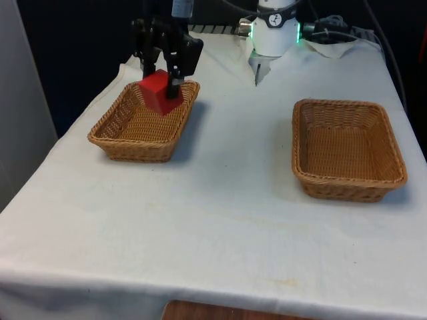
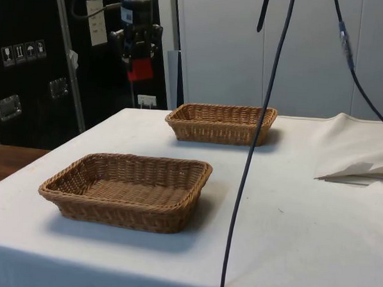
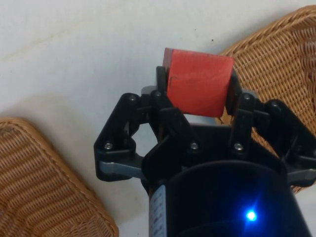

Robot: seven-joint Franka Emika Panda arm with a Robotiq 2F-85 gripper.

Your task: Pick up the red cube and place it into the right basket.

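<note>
The red cube hangs high above the table, and my gripper is shut on it. In the front view it overlaps the far end of the left wicker basket. The right basket sits empty at the front view's right. From the side, the cube and gripper are well above the table, up and left of the far basket. At the wrist, the cube sits between the black fingers, with white cloth below it and a basket edge on either side.
The near basket in the side view is empty too. White cloth lies between the two baskets. Crumpled cloth lies near the robot's base, and black cables hang across the side view.
</note>
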